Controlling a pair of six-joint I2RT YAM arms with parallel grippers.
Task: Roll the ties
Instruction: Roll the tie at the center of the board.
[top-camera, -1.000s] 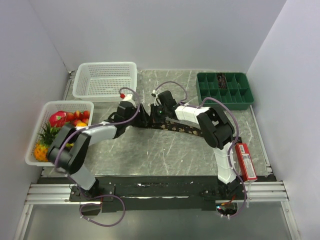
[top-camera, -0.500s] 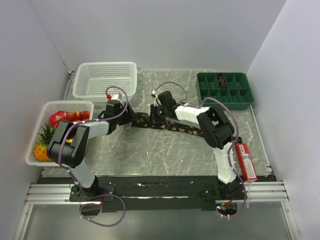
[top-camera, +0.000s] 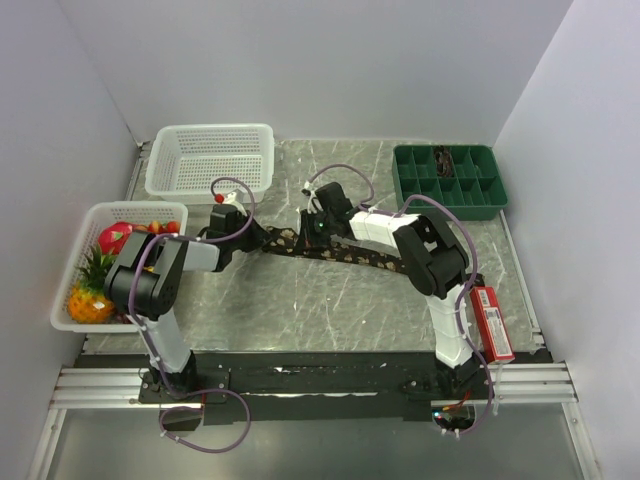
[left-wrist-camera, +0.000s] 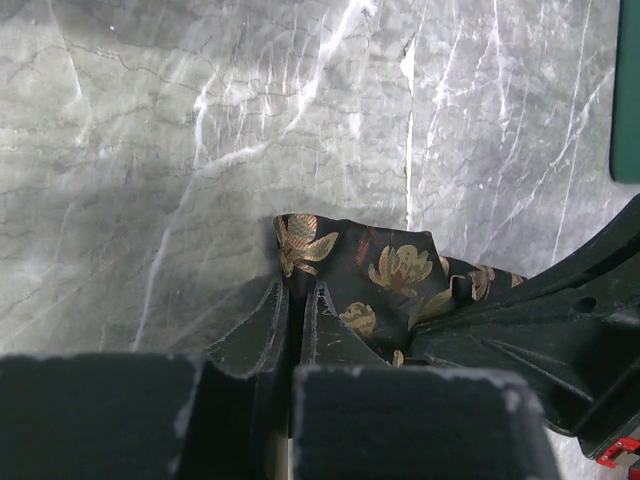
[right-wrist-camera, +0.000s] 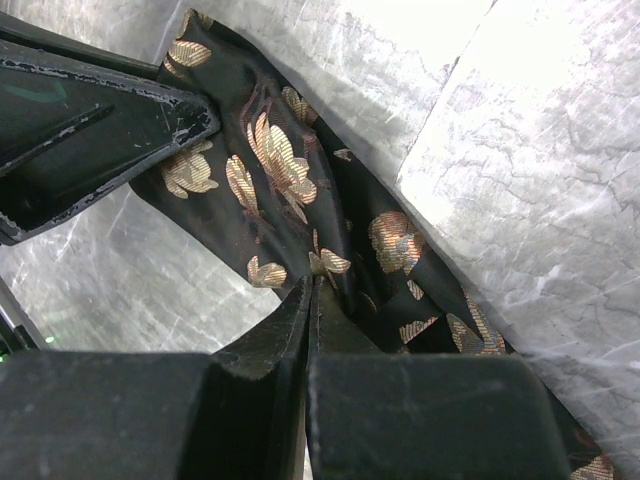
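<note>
Grey marbled stone, veined in white and faintly glossy, is spread across the counter (top-camera: 330, 310), which is closed in by plain pale walls. At its near right edge a flat red box (top-camera: 492, 322) is laid, and at the near left a white latticed basket (top-camera: 140, 208) is filled with fruit.

Across the middle the tie (top-camera: 355, 255) is stretched flat in a long narrow band, running from left of centre toward the right. Its cloth is dark, nearly black, woven with tan-gold flower shapes, and a soft sheen is shown in the wrist views.

The left end effector (top-camera: 263, 240) is pressed together on the edge of the tie's left end, where the fabric is bunched into a slight fold. This grip is judged to be taken so that the end can be turned over to begin the roll. Just beside it, the right end effector (top-camera: 318, 234) is also closed, pinching the band a little further along, probably so that the cloth is kept anchored while the end is worked. The roll itself is judged not yet begun.

Farther back a white mesh basket (top-camera: 210, 128) is set at the left and a green tray (top-camera: 450, 208) divided into square compartments at the right. Something dark is held in one far compartment, too small to be identified.
</note>
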